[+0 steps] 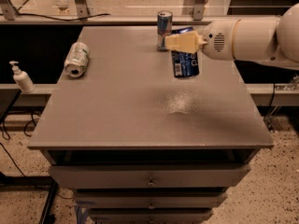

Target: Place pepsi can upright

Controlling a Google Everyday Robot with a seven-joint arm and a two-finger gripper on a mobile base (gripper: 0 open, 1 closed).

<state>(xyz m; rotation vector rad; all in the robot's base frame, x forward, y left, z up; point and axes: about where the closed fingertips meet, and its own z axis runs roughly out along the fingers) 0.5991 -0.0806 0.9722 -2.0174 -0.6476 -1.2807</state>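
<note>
The pepsi can (186,64) is dark blue with white lettering. It hangs roughly upright, slightly tilted, over the back right part of the grey table (117,106). My gripper (181,42) reaches in from the right on a thick white arm (252,38). Its tan fingers (175,42) are shut on the can's upper part. I cannot tell whether the can's bottom rim touches the table top. The can's top shows above the fingers.
A slim blue-and-silver can (164,27) stands upright at the table's back edge, just left of and behind the gripper. A silver-and-green can (77,59) lies on its side at the back left. A pump bottle (21,78) stands on a ledge to the left. Drawers (149,176) sit below.
</note>
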